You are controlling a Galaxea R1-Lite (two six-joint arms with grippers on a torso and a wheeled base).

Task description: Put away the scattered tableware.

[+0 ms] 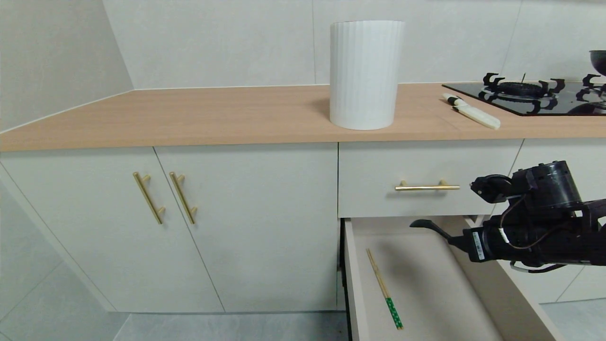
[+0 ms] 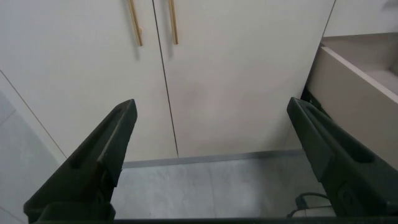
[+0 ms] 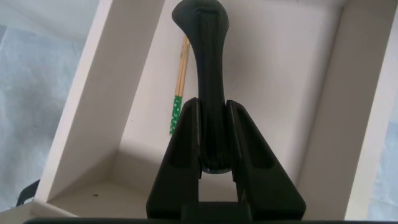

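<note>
1. A black spoon [image 1: 428, 224] is clamped by its handle between the fingers of the right gripper [image 1: 461, 242]. Its rounded end is pointed away from the gripper.
2. In the right wrist view, the spoon [image 3: 202, 56] is seen pressed between both fingers of the right gripper [image 3: 211, 134].
3. The spoon is held over the open drawer [image 1: 352, 284], apart from its floor.
4. A pair of chopsticks [image 1: 383, 289] with green ends is laid on the drawer floor, below the right gripper and to the left of it, near the left drawer wall.
5. From the right wrist, the chopsticks [image 3: 179, 81] are seen just beside the spoon and partly hidden by it, along the drawer wall [image 3: 87, 112].
6. The left gripper [image 2: 211, 109] is spread wide and nothing is held in it. It is faced toward the cabinet doors [image 2: 217, 74], low near the floor.
7. A closed drawer with a gold handle [image 1: 427, 187] is set just above the right gripper.
8. On the desk [image 1: 213, 116], well above the right gripper, a white ribbed canister [image 1: 363, 73] is stood upright. A knife [image 1: 471, 112] is laid between it and the hob [image 1: 521, 97].
</note>
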